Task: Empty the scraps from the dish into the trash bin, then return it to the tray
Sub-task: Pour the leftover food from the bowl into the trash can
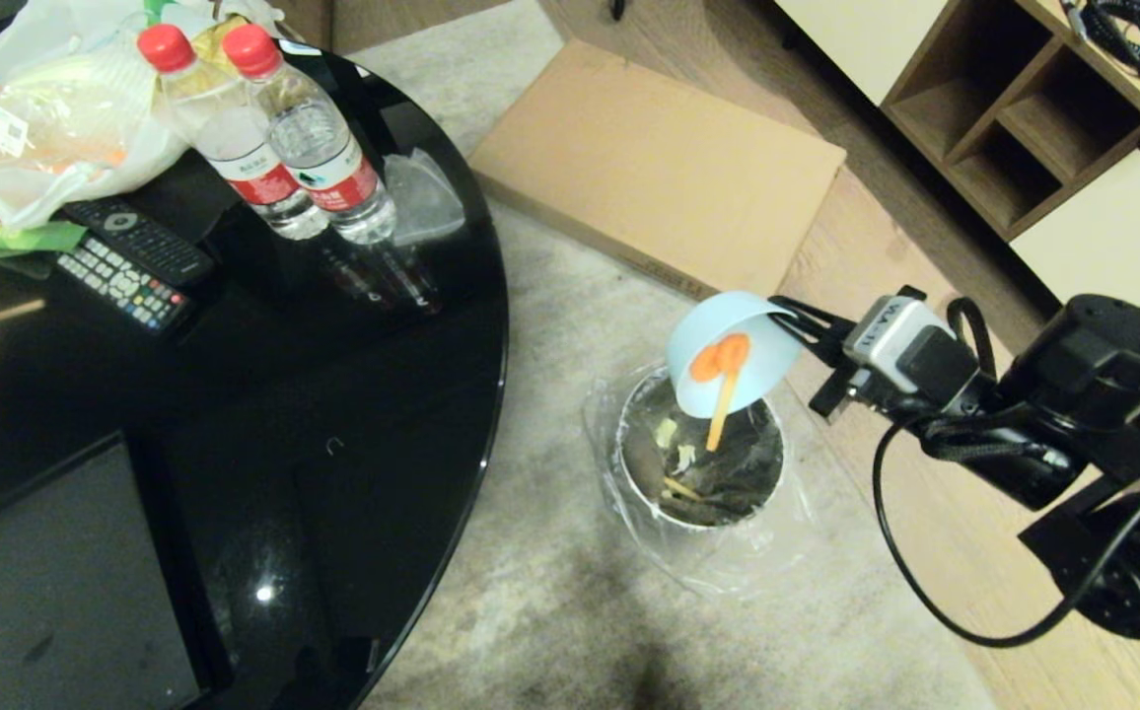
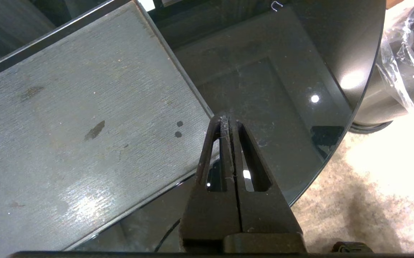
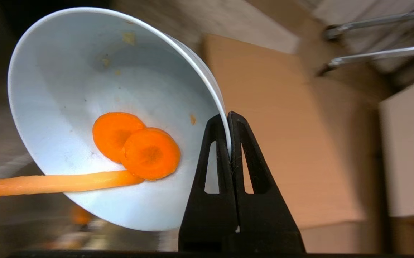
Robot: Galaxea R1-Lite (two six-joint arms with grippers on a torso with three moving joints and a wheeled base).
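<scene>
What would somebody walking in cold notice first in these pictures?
The pale blue dish, tipped steeply over the bag-lined trash bin on the floor beside the round black table, pinched at its rim by the right hand. Two carrot slices cling inside it while a long orange strip hangs over the rim toward the bin. On the table's far side stand two red-capped water bottles.
</scene>
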